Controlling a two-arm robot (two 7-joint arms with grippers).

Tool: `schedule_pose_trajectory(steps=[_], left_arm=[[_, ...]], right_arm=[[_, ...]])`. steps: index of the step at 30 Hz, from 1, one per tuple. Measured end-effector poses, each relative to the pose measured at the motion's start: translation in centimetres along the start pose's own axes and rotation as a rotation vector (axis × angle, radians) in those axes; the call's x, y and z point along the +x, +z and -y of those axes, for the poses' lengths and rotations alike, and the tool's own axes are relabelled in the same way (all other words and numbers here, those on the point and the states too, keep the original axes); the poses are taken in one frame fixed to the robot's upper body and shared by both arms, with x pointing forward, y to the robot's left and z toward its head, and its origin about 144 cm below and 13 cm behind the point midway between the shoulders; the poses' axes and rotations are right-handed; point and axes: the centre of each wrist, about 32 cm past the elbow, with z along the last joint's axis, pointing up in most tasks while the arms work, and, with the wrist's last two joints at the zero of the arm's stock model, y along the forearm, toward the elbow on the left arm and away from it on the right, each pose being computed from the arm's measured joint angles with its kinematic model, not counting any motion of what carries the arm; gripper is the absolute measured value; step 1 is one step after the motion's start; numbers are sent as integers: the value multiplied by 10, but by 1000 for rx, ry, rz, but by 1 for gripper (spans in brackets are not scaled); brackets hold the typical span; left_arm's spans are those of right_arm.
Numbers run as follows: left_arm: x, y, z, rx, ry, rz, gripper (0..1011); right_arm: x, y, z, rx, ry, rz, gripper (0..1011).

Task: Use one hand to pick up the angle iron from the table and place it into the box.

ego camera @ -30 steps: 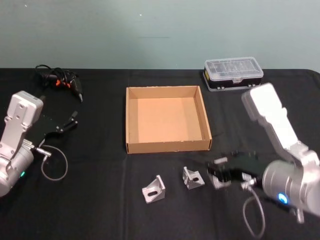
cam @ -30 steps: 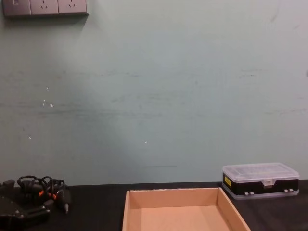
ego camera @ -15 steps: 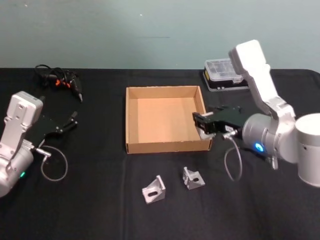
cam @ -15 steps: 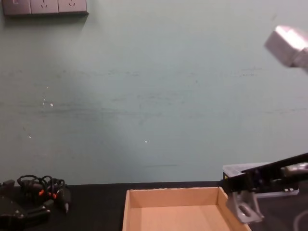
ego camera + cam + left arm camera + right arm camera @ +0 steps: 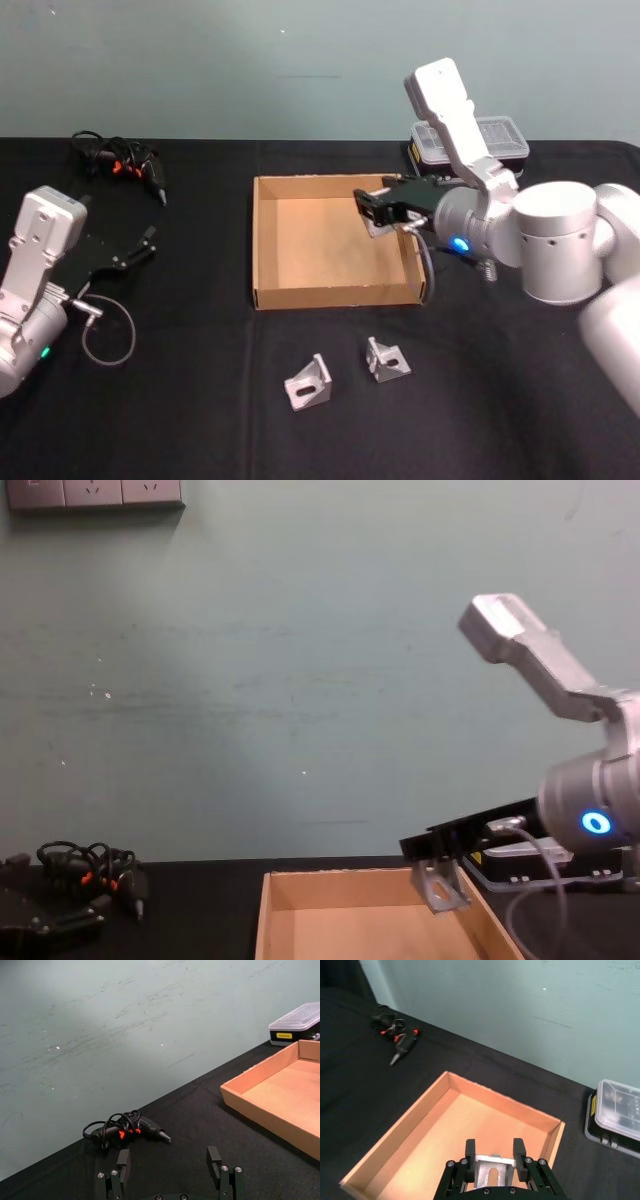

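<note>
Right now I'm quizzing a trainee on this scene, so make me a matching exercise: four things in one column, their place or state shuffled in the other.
1 right claw
2 left claw
3 plastic case
4 corded tool

a open, at the table's left side
b lying at the far left
c shut on an angle iron above the box
d behind the box's right corner

Pairs: 1-c, 2-a, 3-d, 4-b

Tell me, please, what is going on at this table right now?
The right tool is shut on an angle iron and holds it in the air over the right side of the box; it has not let go yet. Two more irons lie on the table in front of the box. The left tool sits open and idle at the table's left.
</note>
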Motion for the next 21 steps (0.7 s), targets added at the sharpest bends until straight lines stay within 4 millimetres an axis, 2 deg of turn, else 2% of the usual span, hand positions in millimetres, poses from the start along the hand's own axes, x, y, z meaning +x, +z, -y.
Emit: schedule_pose_trajectory(steps=[7,15,21], left_arm=[[0,0,0,0,0,0,1000],[0,0,0,0,0,0,1000],[0,0,0,0,0,0,1000]], right_arm=[[2,-1,-31,-22,-22,-8,449],[1,-2,-50,-29,-37,-16,449],[1,-3,-57,-34,-45,-20,449]])
